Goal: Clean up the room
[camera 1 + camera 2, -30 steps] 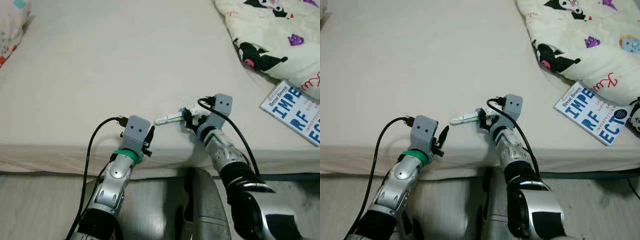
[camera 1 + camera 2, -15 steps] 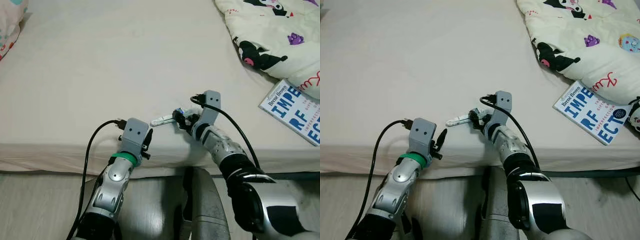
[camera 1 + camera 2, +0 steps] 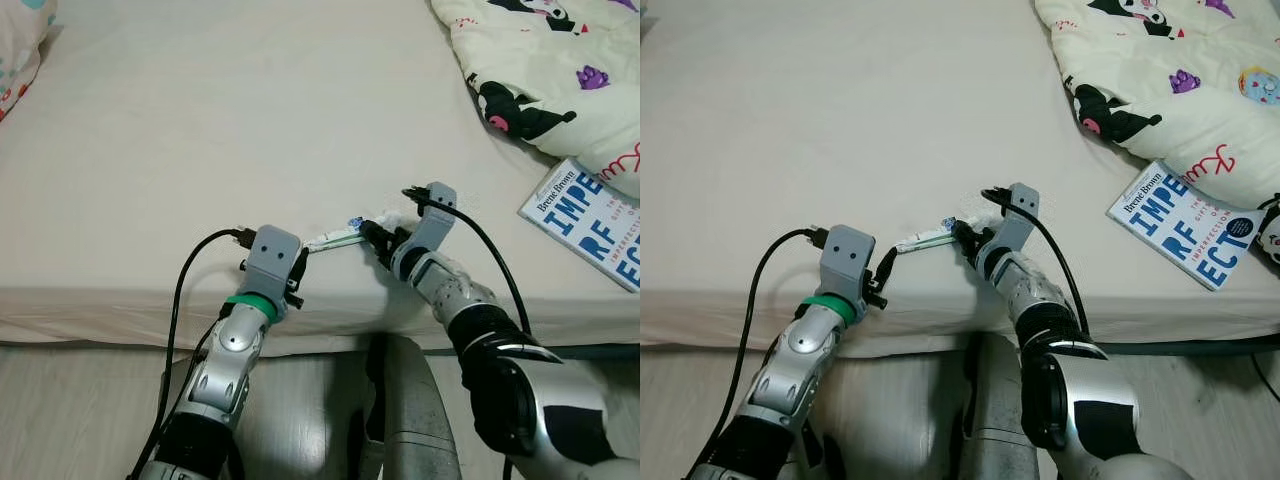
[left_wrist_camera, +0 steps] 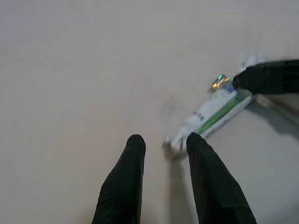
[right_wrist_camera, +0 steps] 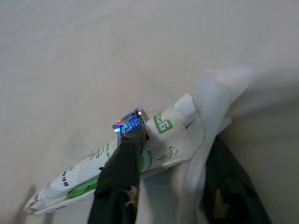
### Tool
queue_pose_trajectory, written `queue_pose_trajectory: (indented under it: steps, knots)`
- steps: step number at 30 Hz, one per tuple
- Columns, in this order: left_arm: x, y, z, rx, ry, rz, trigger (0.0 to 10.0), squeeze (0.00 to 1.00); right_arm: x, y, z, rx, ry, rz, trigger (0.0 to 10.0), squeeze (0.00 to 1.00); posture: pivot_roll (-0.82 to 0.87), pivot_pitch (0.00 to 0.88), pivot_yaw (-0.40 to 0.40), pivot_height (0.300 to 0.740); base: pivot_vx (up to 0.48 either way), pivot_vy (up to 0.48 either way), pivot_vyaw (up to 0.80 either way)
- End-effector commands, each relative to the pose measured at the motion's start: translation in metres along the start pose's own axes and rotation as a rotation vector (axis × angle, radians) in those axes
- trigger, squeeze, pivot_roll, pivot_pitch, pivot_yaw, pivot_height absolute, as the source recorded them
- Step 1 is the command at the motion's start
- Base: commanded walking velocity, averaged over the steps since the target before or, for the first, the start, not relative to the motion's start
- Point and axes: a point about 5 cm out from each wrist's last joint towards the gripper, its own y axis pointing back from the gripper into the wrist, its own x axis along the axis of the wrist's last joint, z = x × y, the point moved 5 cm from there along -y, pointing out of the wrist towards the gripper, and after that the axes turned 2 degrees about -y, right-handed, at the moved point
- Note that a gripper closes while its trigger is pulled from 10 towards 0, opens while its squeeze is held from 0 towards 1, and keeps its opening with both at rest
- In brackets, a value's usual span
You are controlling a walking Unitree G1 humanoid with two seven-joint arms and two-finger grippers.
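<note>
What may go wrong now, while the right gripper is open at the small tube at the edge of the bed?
The right gripper is open at one end of the toothpaste tube, along with some white tissue, so the tube might slip away. The left gripper is open near the tube's free end and could knock it. The bed edge is near, so it could fall.

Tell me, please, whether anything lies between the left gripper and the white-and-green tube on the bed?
Nothing visible does. The left gripper is open at the near end of the tube on the bed; the right gripper is open at its far end.
</note>
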Motion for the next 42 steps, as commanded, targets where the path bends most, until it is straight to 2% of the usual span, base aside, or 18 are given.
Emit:
queue_pose_trajectory:
  steps: [1,6,8,9,11,17,21,26,28,31,32,33,34,35,36,37,38,42]
  knots:
    - [-0.008,0.001,0.004,-0.008,0.004,-0.026,10.0,0.00,-0.021,0.000,-0.002,0.020,-0.051,-0.083,0.0,0.00,0.02,0.148,-0.014,0.481,0.000,0.000,0.00]
    - [-0.008,-0.001,0.004,-0.008,0.005,-0.024,10.0,0.00,-0.017,-0.001,-0.015,0.107,-0.045,-0.083,0.0,0.00,0.01,0.128,-0.016,0.481,0.000,0.000,0.00]
    - [-0.007,-0.003,0.004,-0.008,0.005,-0.020,10.0,0.00,-0.012,0.000,-0.032,0.238,-0.047,-0.082,0.0,0.00,0.01,0.115,-0.020,0.481,0.000,0.000,0.00]
    - [-0.007,-0.003,0.004,-0.008,0.005,-0.020,10.0,0.00,-0.012,0.000,-0.032,0.238,-0.047,-0.082,0.0,0.00,0.01,0.115,-0.020,0.481,0.000,0.000,0.00]
    - [-0.005,-0.004,0.005,-0.007,0.007,-0.016,10.0,0.00,-0.014,0.003,-0.042,0.336,-0.080,-0.094,0.0,0.00,0.01,0.105,-0.023,0.481,0.000,0.000,0.00]
    - [-0.004,-0.006,0.005,-0.005,0.008,-0.012,10.0,0.00,-0.015,0.008,-0.037,0.354,-0.154,-0.078,0.0,0.00,0.00,0.101,-0.023,0.481,0.000,0.000,0.00]
    - [-0.001,-0.008,0.002,0.002,0.023,0.001,10.0,0.00,0.006,0.020,-0.035,0.438,-0.249,0.031,0.0,0.00,-0.01,0.098,-0.016,0.481,0.000,0.000,0.00]
    - [0.007,-0.010,-0.001,0.013,0.066,0.020,10.0,0.00,0.009,0.025,-0.033,0.458,-0.215,0.050,0.0,0.00,-0.02,0.094,-0.011,0.481,0.000,0.000,0.00]
    - [0.025,-0.013,-0.008,0.008,0.115,0.070,10.0,0.00,0.008,0.032,-0.024,0.438,-0.168,0.064,0.0,0.00,-0.03,0.088,-0.003,0.481,0.000,0.000,0.00]
    - [0.025,-0.013,-0.008,0.008,0.115,0.070,10.0,0.00,0.008,0.032,-0.024,0.438,-0.168,0.064,0.0,0.00,-0.03,0.088,-0.003,0.481,0.000,0.000,0.00]
    - [0.034,-0.014,-0.013,-0.012,0.055,0.096,10.0,0.00,0.007,0.035,-0.016,0.413,-0.157,0.068,0.0,0.00,-0.03,0.090,-0.001,0.481,0.000,0.000,0.00]
    - [0.034,-0.014,-0.013,-0.012,0.055,0.096,10.0,0.00,0.007,0.035,-0.016,0.413,-0.157,0.068,0.0,0.00,-0.03,0.090,-0.001,0.481,0.000,0.000,0.00]
    - [0.037,-0.014,-0.016,-0.046,-0.044,0.098,10.0,0.00,0.003,0.037,-0.008,0.377,-0.141,0.062,0.0,0.00,-0.03,0.088,0.000,0.481,0.000,0.000,0.00]
    - [0.037,-0.014,-0.016,-0.046,-0.044,0.098,10.0,0.00,0.003,0.037,-0.008,0.377,-0.141,0.062,0.0,0.00,-0.03,0.088,0.000,0.481,0.000,0.000,0.00]
    - [0.035,-0.014,-0.018,-0.084,-0.112,0.090,10.0,0.30,-0.001,0.037,0.001,0.340,-0.129,0.047,0.0,0.00,-0.02,0.088,0.000,0.481,0.000,0.000,0.00]
    - [0.035,-0.014,-0.018,-0.084,-0.112,0.090,10.0,0.30,-0.001,0.037,0.001,0.340,-0.129,0.047,0.0,0.00,-0.02,0.088,0.000,0.481,0.000,0.000,0.00]
    - [0.030,-0.011,-0.014,-0.175,-0.252,0.082,10.0,1.00,-0.010,0.040,0.009,0.300,-0.121,0.023,0.0,0.00,-0.03,0.090,-0.001,0.481,0.000,0.000,0.00]
    - [0.027,-0.007,-0.009,-0.244,-0.309,0.080,10.0,1.00,-0.011,0.040,0.010,0.295,-0.122,0.020,0.0,0.00,-0.03,0.092,0.002,0.481,0.000,0.000,0.00]
